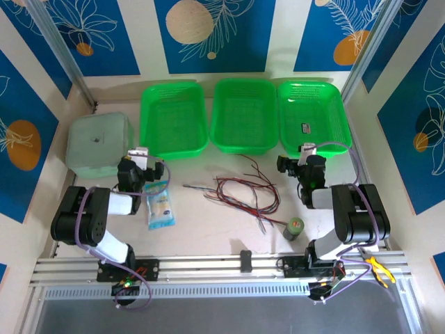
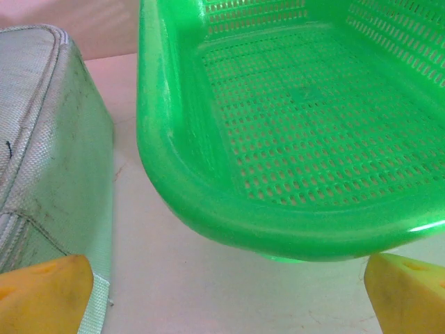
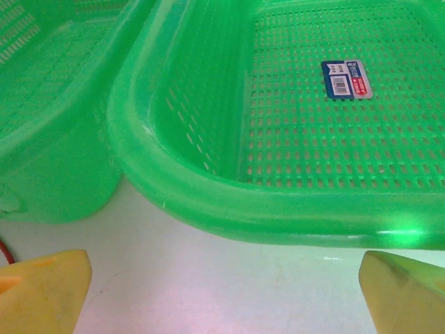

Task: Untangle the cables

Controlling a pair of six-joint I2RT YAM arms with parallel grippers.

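Green mesh baskets line the far side, left basket (image 1: 174, 118), middle basket (image 1: 245, 115), and right basket (image 1: 311, 111) with a barcode label (image 1: 308, 128) on its floor, while the tangled cables (image 1: 240, 191) lie on the table (image 1: 208, 233) just near of the middle one, left gripper (image 2: 226, 296) and right gripper (image 3: 224, 291) both gaping wide.

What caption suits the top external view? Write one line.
Tangled red and black cables lie loose on the table, in front of three green baskets.
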